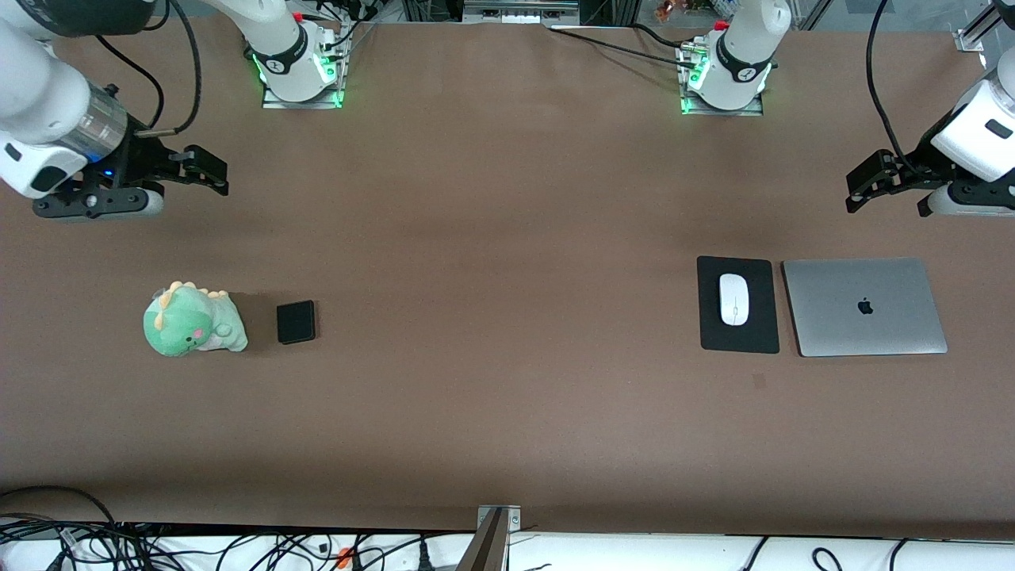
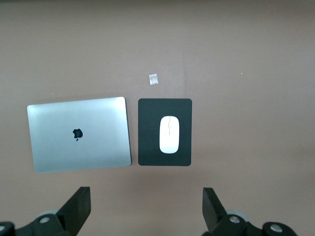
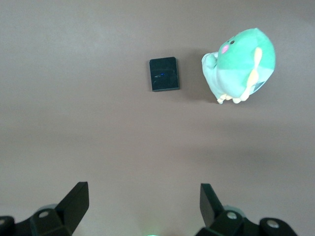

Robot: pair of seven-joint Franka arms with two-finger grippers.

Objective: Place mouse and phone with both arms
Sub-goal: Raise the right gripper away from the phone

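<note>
We see the mouse (image 1: 734,299) lying on a black pad (image 1: 737,341), just beside a closed silver laptop (image 1: 864,306), toward the left arm's end of the brown table (image 1: 507,357). The phone (image 1: 296,322) lies flat near a green plush dinosaur (image 1: 190,319) toward the right arm's end. The left gripper (image 1: 860,184) and right gripper (image 1: 208,168) hang over bare table, both holding nothing. Only the wrist views show us their fingers (image 2: 78,206) (image 3: 74,204) spread wide, and the left one a small tape scrap (image 2: 153,79).

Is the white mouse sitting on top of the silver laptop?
No, the mouse lies on the black pad, beside the closed laptop.
</note>
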